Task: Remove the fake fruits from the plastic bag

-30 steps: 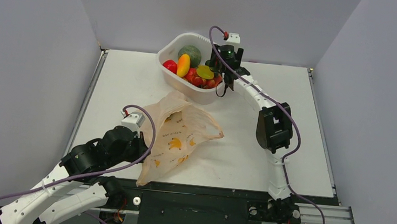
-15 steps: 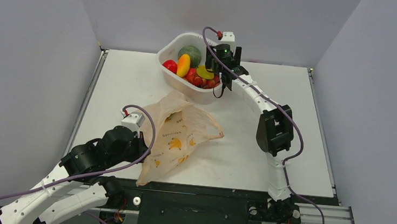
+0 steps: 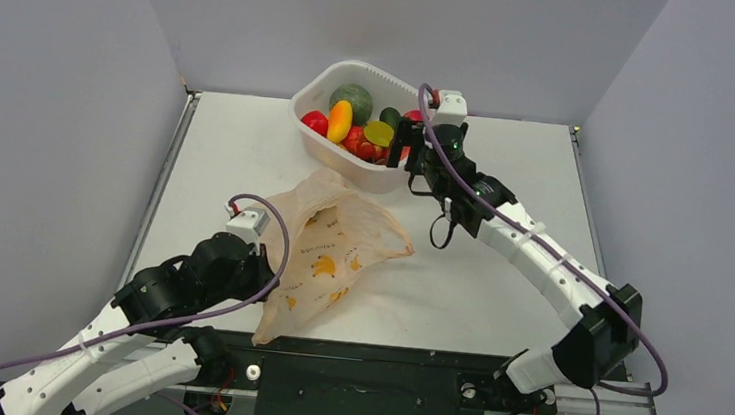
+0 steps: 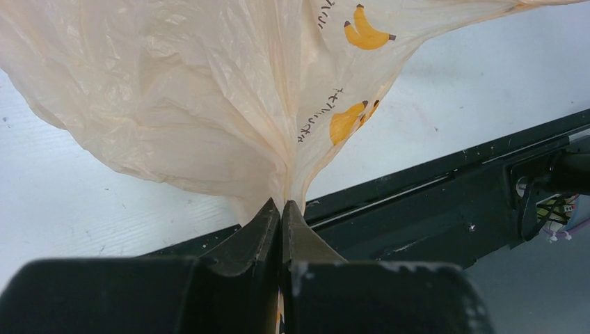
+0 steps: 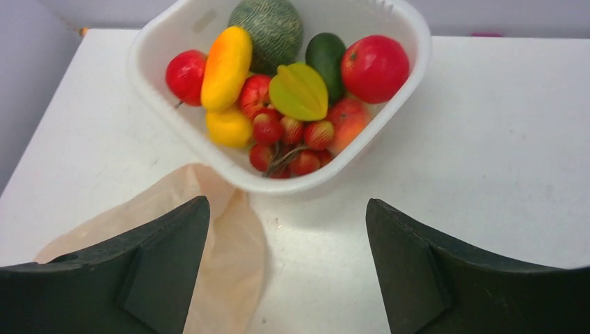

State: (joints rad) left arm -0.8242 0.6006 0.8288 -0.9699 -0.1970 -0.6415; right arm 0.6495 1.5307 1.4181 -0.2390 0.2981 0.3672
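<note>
The peach plastic bag (image 3: 332, 250) with banana prints lies crumpled on the table's near middle. My left gripper (image 3: 267, 277) is shut on its near-left edge, the film pinched between the fingers in the left wrist view (image 4: 282, 209). The bag (image 4: 209, 104) looks flat; no fruit shows inside it. The fake fruits lie in the white tub (image 3: 321, 145): an orange-yellow oval (image 3: 340, 120), a yellow-green star fruit (image 3: 379, 132), red pieces (image 3: 315, 122) and small red berries (image 5: 285, 146). My right gripper (image 3: 404, 157) is open and empty, just this side of the tub (image 5: 306, 184).
A dark-green melon (image 3: 351, 98), a green avocado (image 5: 325, 56) and a red tomato (image 5: 374, 68) also sit in the tub at the table's far middle. The black front rail (image 4: 445, 202) runs along the near edge.
My right arm has drawn back from over the tub toward the near right, and its elbow has swung out to the right. The star fruit stays in the tub. The left arm and bag have not moved.
</note>
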